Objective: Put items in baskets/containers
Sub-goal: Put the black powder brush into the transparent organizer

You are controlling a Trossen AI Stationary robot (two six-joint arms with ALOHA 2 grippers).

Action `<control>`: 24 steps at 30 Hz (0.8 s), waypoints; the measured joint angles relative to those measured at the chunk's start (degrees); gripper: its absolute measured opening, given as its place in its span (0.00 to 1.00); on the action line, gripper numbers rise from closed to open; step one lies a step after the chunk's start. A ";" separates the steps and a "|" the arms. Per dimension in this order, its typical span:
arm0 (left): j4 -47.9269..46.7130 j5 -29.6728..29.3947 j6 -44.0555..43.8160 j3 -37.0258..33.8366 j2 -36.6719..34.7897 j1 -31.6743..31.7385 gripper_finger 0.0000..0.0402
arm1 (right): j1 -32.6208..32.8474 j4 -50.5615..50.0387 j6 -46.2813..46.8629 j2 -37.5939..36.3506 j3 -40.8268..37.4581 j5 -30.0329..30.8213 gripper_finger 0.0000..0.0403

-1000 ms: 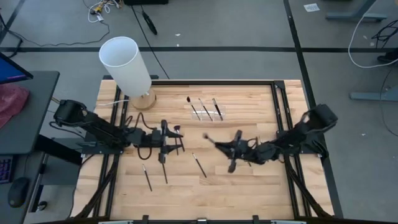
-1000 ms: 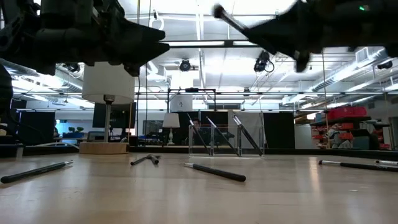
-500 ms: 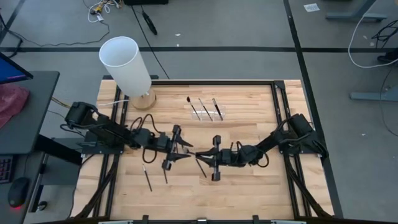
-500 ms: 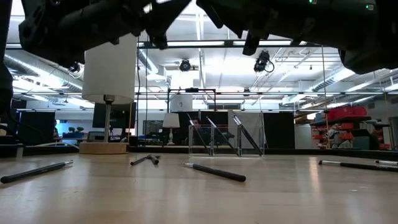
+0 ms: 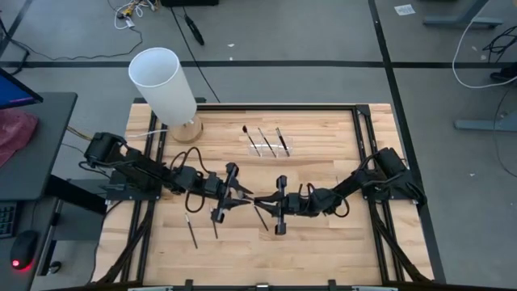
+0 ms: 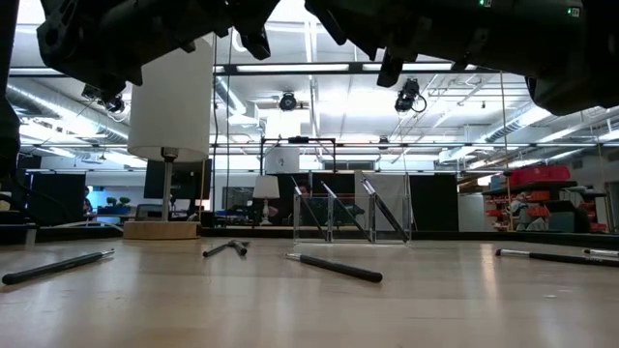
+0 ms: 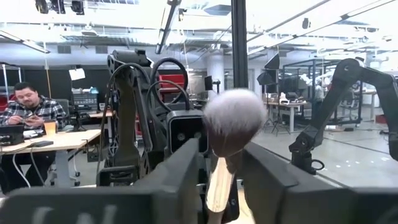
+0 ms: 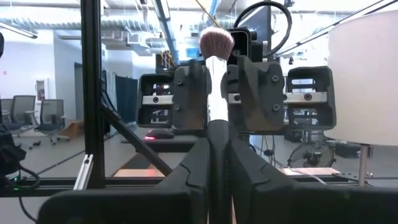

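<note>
Handover at frame centre: right gripper [image 5: 266,203] clamps the brush [image 8: 216,74]; left gripper [image 5: 244,196] straddles it, grip indeterminate.

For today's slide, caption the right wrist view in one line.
Right gripper clamps and left gripper closes around one fluffy pink-tipped, pale-handled brush.

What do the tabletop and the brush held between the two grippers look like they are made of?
Tabletop: pale wood, by its plank seams and grain, with a slight sheen. Brush: soft, fluffy fibre head, white with dark tips; its pale handle, clamped by the right gripper, could be plastic.
</note>
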 joint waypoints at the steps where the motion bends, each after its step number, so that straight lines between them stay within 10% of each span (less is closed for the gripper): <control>1: -0.02 0.02 0.00 0.00 0.00 0.00 0.24 | 0.00 -0.14 0.00 0.00 0.01 0.01 0.07; 12: -3.62 -1.79 -0.90 -0.05 -0.59 0.25 0.12 | 0.81 -8.84 2.26 -0.42 0.00 9.26 0.20; 18: -13.52 -4.29 -1.09 2.82 -1.45 3.17 0.12 | 3.57 -36.33 14.49 -4.84 -0.09 25.51 0.43; 24: -27.10 -5.66 -0.69 9.25 -0.94 10.71 0.12 | 6.89 -64.01 39.39 -9.73 -0.11 26.54 0.56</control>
